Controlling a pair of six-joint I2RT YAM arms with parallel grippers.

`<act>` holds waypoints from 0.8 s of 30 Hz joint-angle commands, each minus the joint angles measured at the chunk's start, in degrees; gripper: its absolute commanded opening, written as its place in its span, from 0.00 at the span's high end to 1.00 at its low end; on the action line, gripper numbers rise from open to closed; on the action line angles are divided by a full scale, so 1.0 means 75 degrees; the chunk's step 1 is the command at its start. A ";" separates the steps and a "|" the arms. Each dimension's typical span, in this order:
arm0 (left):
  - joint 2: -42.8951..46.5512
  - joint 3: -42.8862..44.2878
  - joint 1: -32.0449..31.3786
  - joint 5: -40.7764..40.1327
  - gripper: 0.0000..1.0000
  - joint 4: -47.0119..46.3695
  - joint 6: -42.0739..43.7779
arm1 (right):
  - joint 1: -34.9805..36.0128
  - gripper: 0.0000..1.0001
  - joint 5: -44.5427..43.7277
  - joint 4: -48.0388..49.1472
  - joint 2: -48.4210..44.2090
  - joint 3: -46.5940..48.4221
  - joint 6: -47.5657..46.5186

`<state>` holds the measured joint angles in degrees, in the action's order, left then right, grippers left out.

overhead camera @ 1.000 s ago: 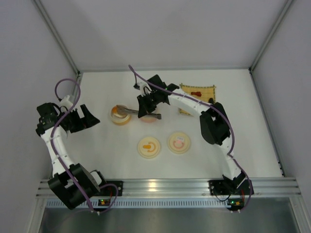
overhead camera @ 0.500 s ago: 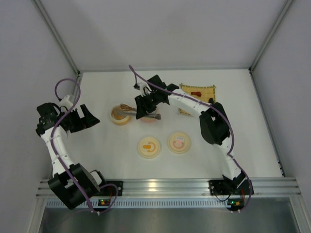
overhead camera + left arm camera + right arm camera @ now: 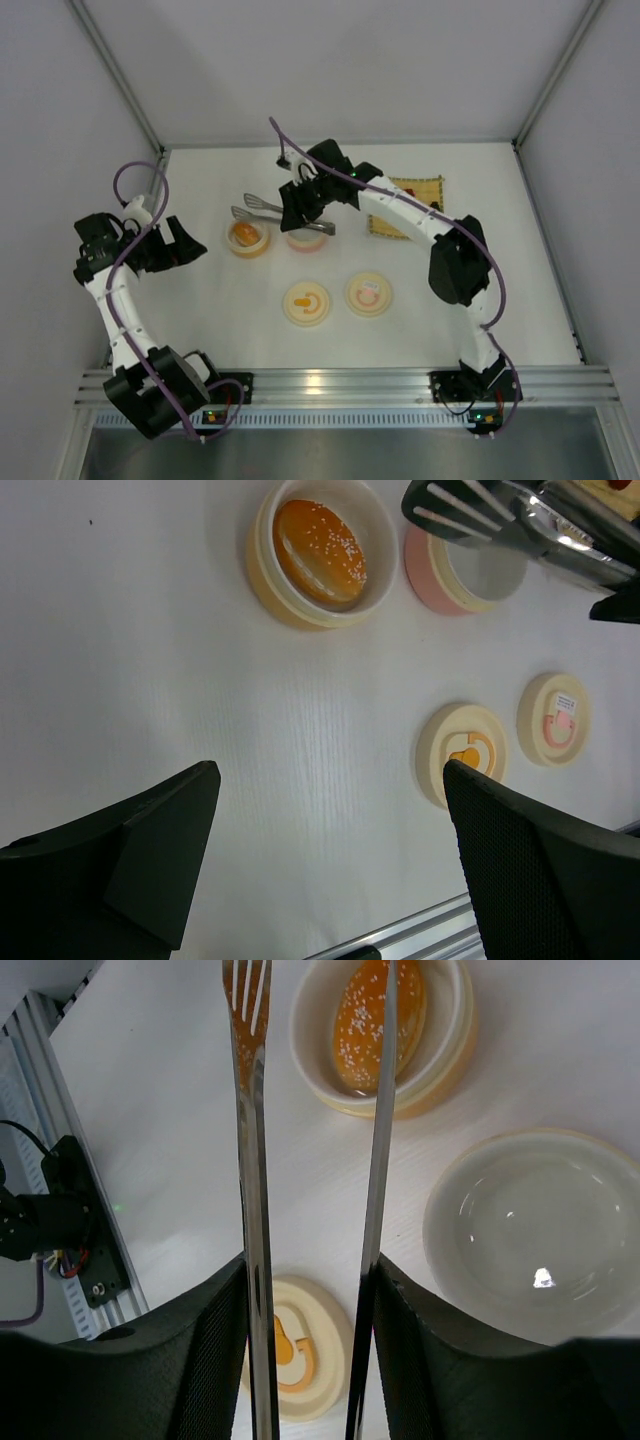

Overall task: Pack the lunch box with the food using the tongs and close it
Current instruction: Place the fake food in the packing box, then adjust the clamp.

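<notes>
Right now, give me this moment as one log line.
right gripper: holding tongs, spread | bun: in orange bowl | pink bowl: empty | left gripper: open, empty

Overhead view: the left arm [image 3: 118, 300], at the left of the frame, and the right arm [image 3: 400, 212], at the right, are each built of smooth white tubular links joined by blocky black joint housings, on a black base [image 3: 150, 385] carrying small green and orange lights [image 3: 210, 415] near the lower edge. A purple cable [image 3: 138, 164] follows each arm in loose loops. Wrist views: the left gripper [image 3: 330, 770] and the right gripper [image 3: 310, 1260] bear broad matte black fingers [image 3: 540, 870] with a finely textured face.
</notes>
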<state>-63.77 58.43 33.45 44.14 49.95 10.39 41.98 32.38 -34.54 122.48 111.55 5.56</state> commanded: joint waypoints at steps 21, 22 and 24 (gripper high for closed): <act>0.1729 0.1044 -0.2844 0.1971 0.01 0.1179 0.7154 | -0.0499 0.55 -0.0099 -0.0269 -0.4458 -0.3481 -0.1117; 0.1694 0.1010 -0.3388 0.1525 0.02 0.1168 0.7331 | -0.0534 0.55 -0.0076 -0.0257 -0.4517 -0.3540 -0.1117; 0.1728 0.0881 -0.4663 0.0679 0.02 0.0796 0.7520 | -0.0697 0.55 0.0181 -0.0211 -0.4611 -0.3740 -0.1058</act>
<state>-51.07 64.62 8.54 56.84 57.06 57.25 38.83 31.27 -37.30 92.01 84.38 -1.56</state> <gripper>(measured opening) 0.984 0.450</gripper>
